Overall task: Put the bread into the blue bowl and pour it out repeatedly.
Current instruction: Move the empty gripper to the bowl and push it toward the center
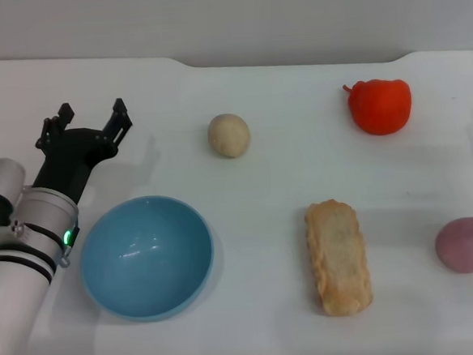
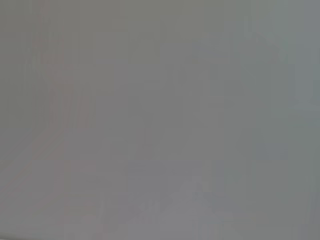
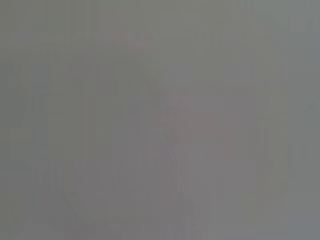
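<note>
While the wrist views give only grey blank, everything below comes from the head view
Left gripper (image 1: 92,119): fingers spread apart, holding nothing, poised over the table (image 1: 279,85) just beyond the far-left rim of the blue bowl
Right gripper: not in view
Blue bowl (image 1: 147,257): upright, empty, at the robot's left, near the left arm
Bread (image 1: 338,256): flat pale side up, lying lengthwise, well right of the bowl and far from the open fingers
Bystanders: beige ball (image 1: 229,135), red pepper (image 1: 380,106), pink fruit (image 1: 464,244), all apart from the bread
Risk, reach: left arm crossing to the loaf could clip the bowl rim and shove it
Risk, grasp: loaf as long as the bowl is wide; an end pinch may let it swing or slip, or land across the rim
</note>
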{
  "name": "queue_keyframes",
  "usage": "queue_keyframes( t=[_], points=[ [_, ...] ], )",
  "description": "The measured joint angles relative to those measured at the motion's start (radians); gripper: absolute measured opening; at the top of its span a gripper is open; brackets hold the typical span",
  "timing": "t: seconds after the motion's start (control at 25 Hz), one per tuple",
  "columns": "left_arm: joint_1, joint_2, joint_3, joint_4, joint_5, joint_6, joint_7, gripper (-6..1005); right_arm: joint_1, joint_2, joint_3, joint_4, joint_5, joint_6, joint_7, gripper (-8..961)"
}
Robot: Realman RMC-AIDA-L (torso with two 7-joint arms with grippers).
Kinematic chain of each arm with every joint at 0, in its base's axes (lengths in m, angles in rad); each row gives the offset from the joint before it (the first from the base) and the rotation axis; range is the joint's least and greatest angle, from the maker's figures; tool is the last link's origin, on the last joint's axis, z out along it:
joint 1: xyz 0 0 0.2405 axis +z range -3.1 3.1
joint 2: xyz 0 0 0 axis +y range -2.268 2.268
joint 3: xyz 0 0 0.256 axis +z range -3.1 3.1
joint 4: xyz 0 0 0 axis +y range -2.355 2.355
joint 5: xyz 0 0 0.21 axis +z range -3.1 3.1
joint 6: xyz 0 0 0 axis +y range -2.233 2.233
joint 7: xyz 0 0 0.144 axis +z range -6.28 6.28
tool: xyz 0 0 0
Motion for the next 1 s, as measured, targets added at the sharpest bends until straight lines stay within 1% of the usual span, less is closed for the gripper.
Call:
queue_keyframes(
  t=[0.16, 0.32, 0.52, 0.64, 0.76, 0.84, 1.0],
  points=[
    [0.002, 0.0, -0.024, 0.005, 0.0, -0.006, -0.065, 871, 0.0, -0.001, 0.009, -0.002, 0.001, 0.011, 0.001, 577],
    [0.012, 0.0, -0.025, 0.006, 0.0, 0.0, -0.111, 871, 0.0, -0.004, 0.019, -0.009, 0.002, 0.042, 0.003, 575],
    [0.01, -0.001, -0.03, 0.029, -0.004, -0.006, -0.111, 871, -0.001, -0.005, 0.036, -0.022, 0.003, 0.051, 0.003, 573],
    [-0.011, -0.001, -0.05, 0.059, -0.003, -0.006, -0.103, 871, 0.003, -0.006, 0.037, -0.034, 0.003, 0.061, 0.004, 571],
    [-0.058, 0.002, -0.096, 0.108, -0.001, 0.003, -0.101, 872, 0.008, -0.007, 0.037, -0.048, 0.003, 0.075, 0.004, 570],
    [-0.091, 0.004, -0.143, 0.13, -0.001, 0.017, -0.101, 872, 0.009, -0.008, 0.037, -0.057, 0.002, 0.077, 0.004, 569],
    [-0.166, 0.005, -0.296, 0.168, -0.003, 0.102, -0.1, 872, 0.004, -0.008, 0.036, -0.082, -0.001, 0.077, 0.004, 567]
  ],
)
